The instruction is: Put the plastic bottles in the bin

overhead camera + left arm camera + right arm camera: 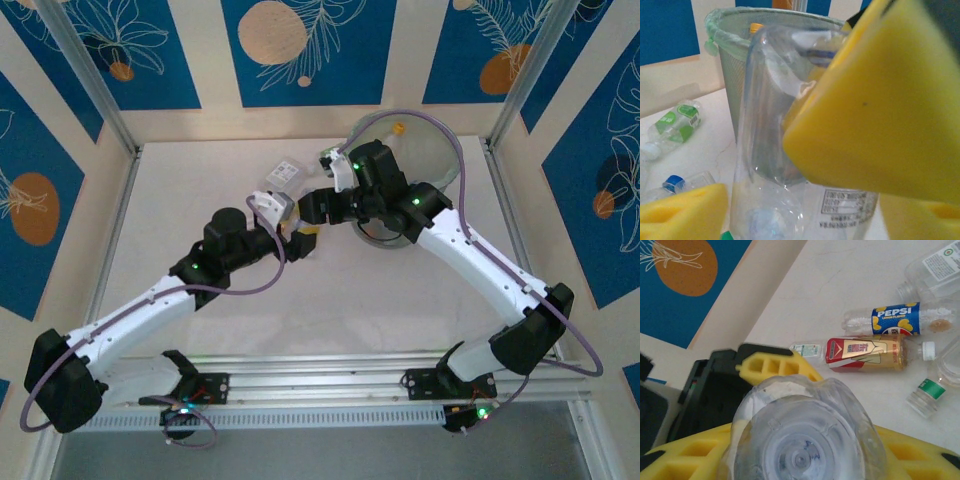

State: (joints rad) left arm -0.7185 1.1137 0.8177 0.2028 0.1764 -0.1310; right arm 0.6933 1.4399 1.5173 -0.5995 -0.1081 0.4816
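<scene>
Top external shows the bin (437, 150) at the far right of the table (190, 190), with a yellow cap (399, 128) inside it. Near its left side, the right gripper (800, 452) is clamped on a clear bottle (765, 125). The left gripper (800, 217) has its fingers spread apart around the same bottle. A Pepsi bottle (895, 320) and a red-labelled bottle (865, 352) lie loose on the table.

The white table (300, 310) is lit brightly and evenly from above, with only soft shadows cast beneath the arms. At the left gripper (800, 212), the yellow pads (890, 110) are blurred by closeness. The clear bottle (800, 430) at the right gripper (802, 460) is softened, and the Pepsi bottle (895, 320) beyond is rendered sharp.
</scene>
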